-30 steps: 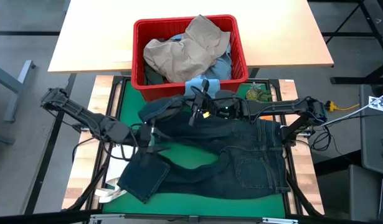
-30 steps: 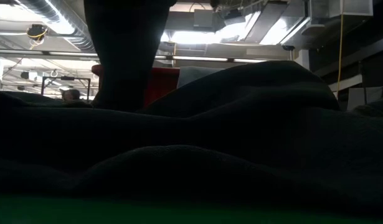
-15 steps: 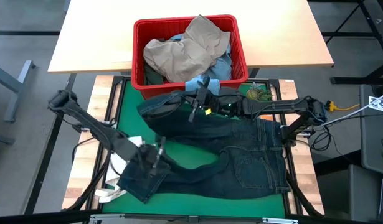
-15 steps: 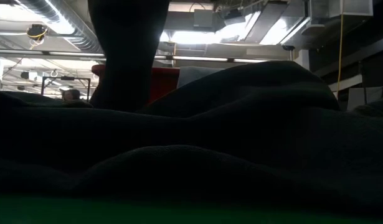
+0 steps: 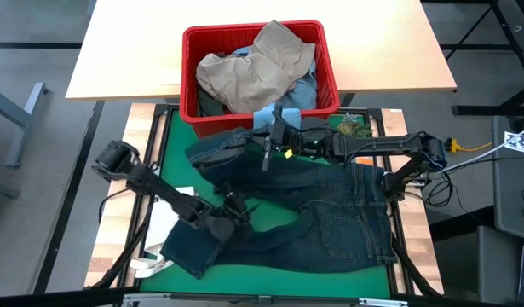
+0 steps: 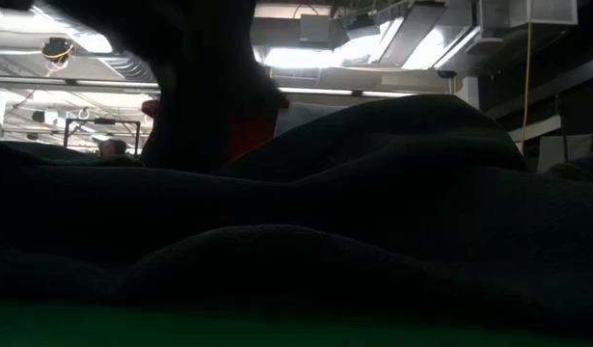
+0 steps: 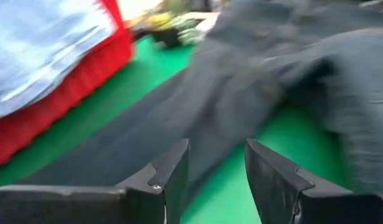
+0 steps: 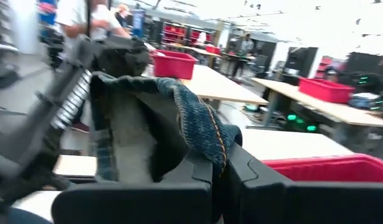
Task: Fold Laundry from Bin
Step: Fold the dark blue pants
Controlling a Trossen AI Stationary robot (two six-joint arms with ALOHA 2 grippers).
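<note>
Dark navy jeans (image 5: 330, 213) lie spread on the green mat (image 5: 172, 141), waist toward the table's right and both legs running left. My right gripper (image 5: 272, 143) reaches in from the right near the bin and is shut on the far leg. My left gripper (image 5: 235, 207) hangs open low over the mat where the two legs part; in its wrist view the fingers (image 7: 172, 177) have nothing between them. The red bin (image 5: 190, 77) stands at the far edge, with tan trousers (image 5: 253, 68) and light blue jeans (image 5: 308, 89) of the laundry inside. My right gripper pinches a stitched edge of the jeans' far leg (image 8: 200, 127) between its two fingers. The fingers lie about level and come from the table's right. The denim is raised off the mat and bunches up over the fingers, while the rest of the leg (image 5: 219, 149) stays on the mat.
A white piece (image 5: 175, 198) shows beside the near leg at the mat's left. A small green object (image 5: 354, 128) sits at the far right by the bin. A light wooden table (image 5: 125, 51) carries the bin's far part. In the low view the jeans (image 6: 373, 212) block most of the sight.
My left gripper has come down and moved toward the near and right edges, tipping lower, to the gap between the jeans' legs. My right gripper has stayed where it was, still holding the far leg up.
</note>
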